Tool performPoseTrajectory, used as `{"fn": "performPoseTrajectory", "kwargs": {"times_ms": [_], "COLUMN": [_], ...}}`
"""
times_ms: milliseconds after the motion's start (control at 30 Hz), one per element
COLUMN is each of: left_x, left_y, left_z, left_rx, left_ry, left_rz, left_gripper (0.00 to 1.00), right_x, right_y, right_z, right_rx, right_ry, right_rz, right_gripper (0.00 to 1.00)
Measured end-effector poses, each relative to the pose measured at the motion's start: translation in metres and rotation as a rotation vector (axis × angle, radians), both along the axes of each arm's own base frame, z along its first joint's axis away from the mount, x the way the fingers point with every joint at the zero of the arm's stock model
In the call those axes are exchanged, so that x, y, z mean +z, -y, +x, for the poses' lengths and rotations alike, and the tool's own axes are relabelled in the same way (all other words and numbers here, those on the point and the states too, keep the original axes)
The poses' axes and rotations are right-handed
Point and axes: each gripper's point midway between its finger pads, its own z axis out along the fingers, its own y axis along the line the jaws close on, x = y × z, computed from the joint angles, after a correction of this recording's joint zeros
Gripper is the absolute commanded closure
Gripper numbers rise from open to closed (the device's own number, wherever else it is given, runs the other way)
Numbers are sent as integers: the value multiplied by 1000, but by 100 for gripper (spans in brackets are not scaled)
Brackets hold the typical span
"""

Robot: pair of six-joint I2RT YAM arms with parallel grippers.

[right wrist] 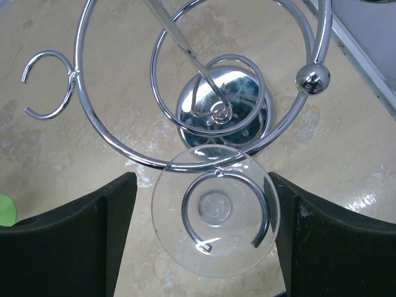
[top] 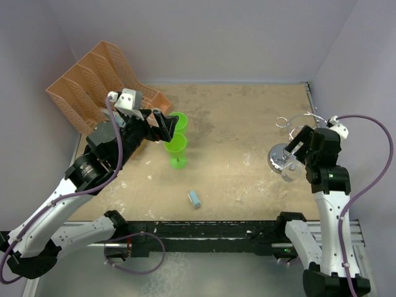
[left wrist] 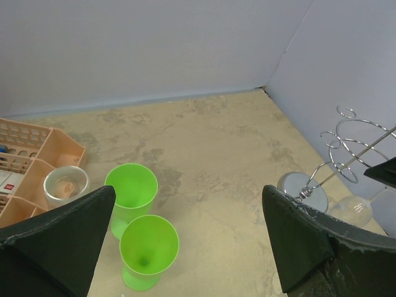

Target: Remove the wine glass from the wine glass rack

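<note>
No legible txt, brands, nos or signs in any view. Only candidate: white tag w/ red mark (left wrist: 7,180) in orange organizer (left wrist: 62,148), left wrist view, at frame edge. Too small and cropped to read.
</note>
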Motion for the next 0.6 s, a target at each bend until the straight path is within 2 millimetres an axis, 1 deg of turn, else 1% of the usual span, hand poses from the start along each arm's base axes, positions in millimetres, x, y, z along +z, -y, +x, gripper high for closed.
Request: {"fn": "performPoseTrajectory", "kwargs": {"times_ms": [133, 333, 467, 600], "left_x": [0, 0, 0, 0], "left_y": [0, 0, 0, 0], "left_z": [0, 0, 0, 0], "left_rx": [0, 0, 0, 0], "left_ry": [0, 0, 0, 0], "left_rz": [0, 0, 0, 0], "left_gripper": [0, 0, 0, 0], "right_x": [-4, -5, -6, -6], "right_y": [3, 6, 7, 8], "right_z": [-1, -3, -5, -5], "right_rx": [-20, -48, -58, -66], "right_ry": [-19, -27, -31, -30], "right_rz": [-2, -6, -5, -6], "right_gripper": [18, 25, 28, 33]}}
